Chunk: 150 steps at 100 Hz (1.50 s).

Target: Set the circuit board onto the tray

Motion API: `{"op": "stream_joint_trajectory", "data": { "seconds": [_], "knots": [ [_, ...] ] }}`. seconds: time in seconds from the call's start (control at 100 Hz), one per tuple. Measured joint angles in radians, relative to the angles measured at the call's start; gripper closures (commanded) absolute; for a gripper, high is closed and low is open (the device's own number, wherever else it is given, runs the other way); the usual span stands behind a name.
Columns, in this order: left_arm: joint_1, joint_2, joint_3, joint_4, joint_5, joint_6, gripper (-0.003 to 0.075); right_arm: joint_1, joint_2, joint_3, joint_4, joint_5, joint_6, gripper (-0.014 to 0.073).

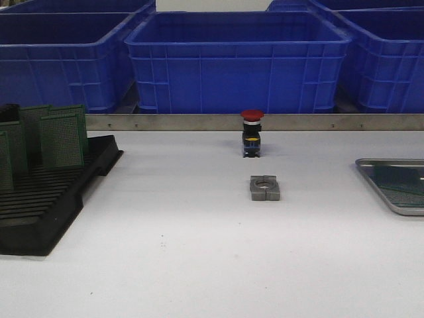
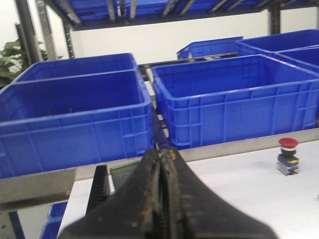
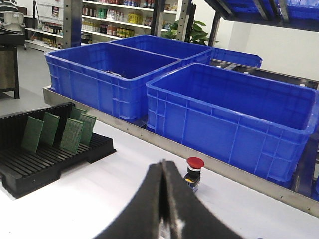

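Five green perforated circuit boards [image 1: 61, 138] are stood on edge in the slots of a black slotted rack [image 1: 50, 202] at the left of the white table [image 1: 179, 252]. This placement keeps each board upright and apart from its neighbours, so that a top edge is offered for pinching. The silver-grey metal tray [image 1: 396, 187] is set at the right edge of the table, well apart from the rack, and is only partly in the front view. A greenish perforated sheet appears to lie in it; whether this is a board cannot be told.

Between rack and tray, a red-capped push button [image 1: 252, 134] is stood near the far metal rail [image 1: 199, 122], with a grey metal block [image 1: 265, 187] bearing a round bore just nearer. Blue plastic bins [image 1: 238, 59] are lined up behind the rail.

Neither arm is seen in the front view. The left claw [image 2: 162, 199] is pressed together with nothing between its fingers, and is held above the rack's end. The right claw [image 3: 162, 209] is likewise pressed together and empty, and is raised over the table.

It is judged that no board is in hand.
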Motion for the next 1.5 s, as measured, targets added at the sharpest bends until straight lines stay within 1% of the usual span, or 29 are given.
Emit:
{"op": "stream_joint_trajectory", "data": {
  "seconds": [0.11, 0.16, 0.21, 0.28, 0.55, 1.5],
  "knots": [
    [0.076, -0.051, 0.051, 0.268, 0.050, -0.330, 0.0741, 0.000, 0.000, 0.000, 0.000, 0.000, 0.000, 0.0655],
    [0.103, -0.076, 0.079, 0.339, 0.077, -0.434, 0.0741, 0.000, 0.000, 0.000, 0.000, 0.002, 0.000, 0.0655],
    [0.124, -0.105, 0.112, 0.378, 0.095, -0.493, 0.0741, 0.000, 0.000, 0.000, 0.000, 0.002, 0.000, 0.0655],
    [0.143, -0.152, 0.148, 0.402, 0.125, -0.532, 0.0741, 0.000, 0.000, 0.000, 0.000, 0.002, 0.000, 0.0655],
    [0.151, -0.176, 0.147, 0.409, 0.215, -0.556, 0.0741, 0.000, -0.001, 0.000, -0.002, 0.005, 0.000, 0.0655],
    [0.154, -0.176, 0.147, 0.409, 0.222, -0.556, 0.0741, 0.000, -0.001, 0.000, -0.002, 0.007, 0.000, 0.0655]
  ]
}}
